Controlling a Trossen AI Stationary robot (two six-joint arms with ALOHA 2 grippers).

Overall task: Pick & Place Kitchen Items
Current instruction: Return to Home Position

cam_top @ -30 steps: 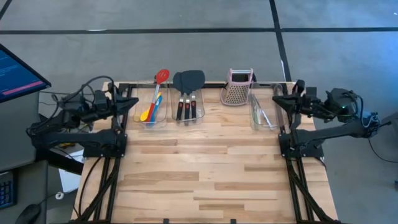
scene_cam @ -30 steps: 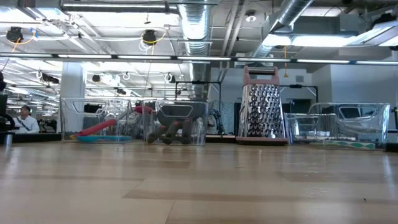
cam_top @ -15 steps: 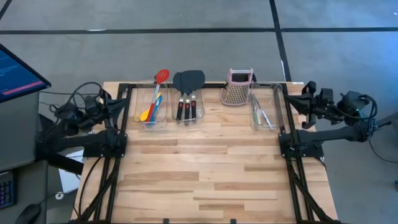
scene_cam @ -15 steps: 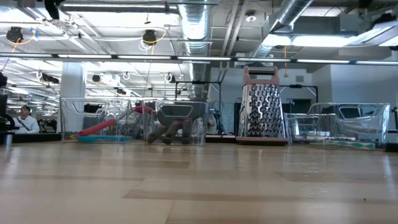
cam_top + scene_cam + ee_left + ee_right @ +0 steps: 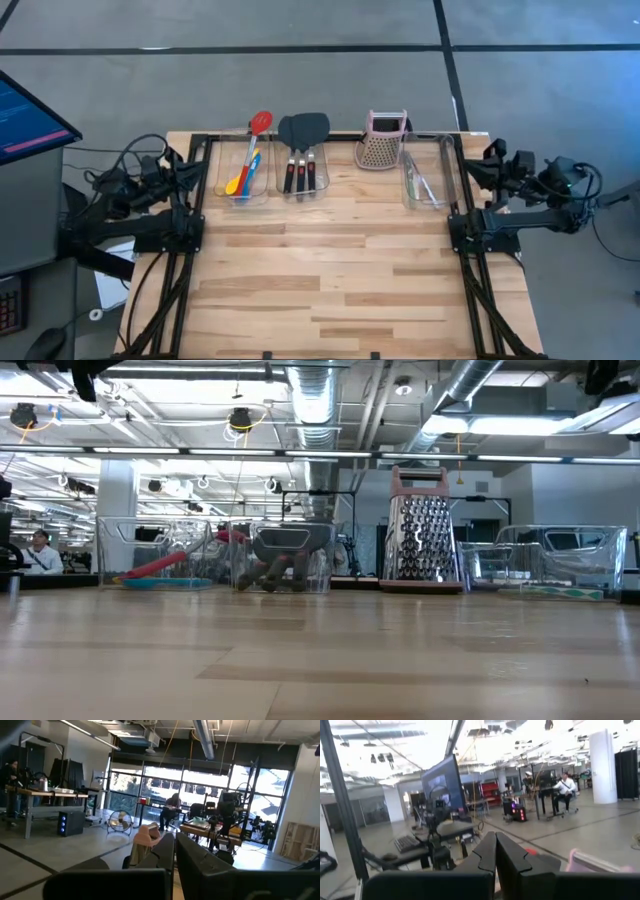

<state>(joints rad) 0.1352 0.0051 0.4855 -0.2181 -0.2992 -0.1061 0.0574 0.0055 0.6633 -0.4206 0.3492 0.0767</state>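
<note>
Three clear bins stand along the table's far edge. The left bin holds a red spoon and small yellow and blue spoons. Black spatulas with black-red handles lie in the middle bin. Silver tongs lie in the right bin. My left gripper is shut and empty, drawn back over the table's left edge; its fingers meet. My right gripper is also shut and empty at the right edge, fingers together.
A pink-topped metal box grater stands upright between the middle and right bins, and also shows in the low view. Black arm frames run along both table sides. The wooden tabletop stretches bare in front of the bins.
Both arms have folded back and sunk. My left gripper has withdrawn from beside the left bin toward the table's left edge; my right gripper has withdrawn from beside the right bin toward the right edge. Both have stayed shut. The bins and utensils have not moved.
</note>
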